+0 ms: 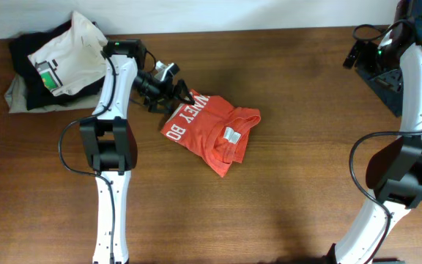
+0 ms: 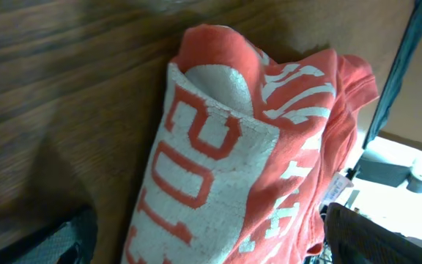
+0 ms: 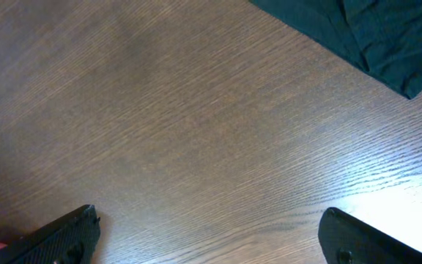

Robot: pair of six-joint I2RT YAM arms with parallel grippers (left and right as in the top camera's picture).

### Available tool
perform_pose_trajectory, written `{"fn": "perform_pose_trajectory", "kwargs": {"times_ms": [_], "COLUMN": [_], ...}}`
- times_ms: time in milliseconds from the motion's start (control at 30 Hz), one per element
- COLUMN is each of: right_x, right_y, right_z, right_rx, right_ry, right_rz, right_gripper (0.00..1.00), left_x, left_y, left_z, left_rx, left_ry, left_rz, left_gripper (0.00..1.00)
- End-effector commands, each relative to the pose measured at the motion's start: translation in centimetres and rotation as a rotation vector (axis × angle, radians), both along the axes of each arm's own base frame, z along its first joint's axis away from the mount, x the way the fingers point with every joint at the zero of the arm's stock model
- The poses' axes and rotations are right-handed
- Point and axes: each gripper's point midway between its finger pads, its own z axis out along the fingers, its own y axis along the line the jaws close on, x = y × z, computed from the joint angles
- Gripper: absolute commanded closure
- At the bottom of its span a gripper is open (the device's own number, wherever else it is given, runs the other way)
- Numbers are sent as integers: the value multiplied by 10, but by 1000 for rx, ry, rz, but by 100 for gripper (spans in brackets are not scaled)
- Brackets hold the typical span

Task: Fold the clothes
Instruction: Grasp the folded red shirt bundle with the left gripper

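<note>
A brown wooden table [image 1: 306,161] carries everything. The left arm [image 1: 112,139] reaches up from the near edge and bends toward the middle, and the right arm [image 1: 416,88] stands at the far right side. At the far left corner lies a heap of dark garments [image 1: 24,51] with a white shirt [image 1: 68,48] bearing a green patch on top. The red-orange T-shirt [image 1: 207,132] sits near the middle of the table, bunched into a rough, partly folded packet with its white lettering facing up along its left edge. The left pincer [image 2: 211,235] is at that lettered edge, its two fingers spread wide apart with the cloth lying below and between them, not clamped. The right pincer [image 3: 209,216] is well away from the shirt, above bare wood, its fingers also apart and holding nothing. A dark cloth [image 3: 357,29] lies just beyond it. A small white neck tag [image 1: 231,136] shows on the shirt's right half.
</note>
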Motion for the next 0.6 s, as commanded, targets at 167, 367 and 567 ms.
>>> {"fn": "perform_pose_trajectory", "kwargs": {"times_ms": [167,367,567], "right_x": [0,0,0], "right_y": [-3,-3,-3], "right_z": [0,0,0], "right_rx": [-15,-15,-15], "right_ry": [2,2,2], "right_rz": [3,3,3], "right_gripper": [1,1,1], "left_x": [-34,-21,73], "left_y": [-23,-13,86], "left_z": [-31,-32,28], "left_rx": [69,167,344], "left_ry": [58,63,-265], "left_rz": [-170,-83,229], "left_gripper": [41,99,99]}}
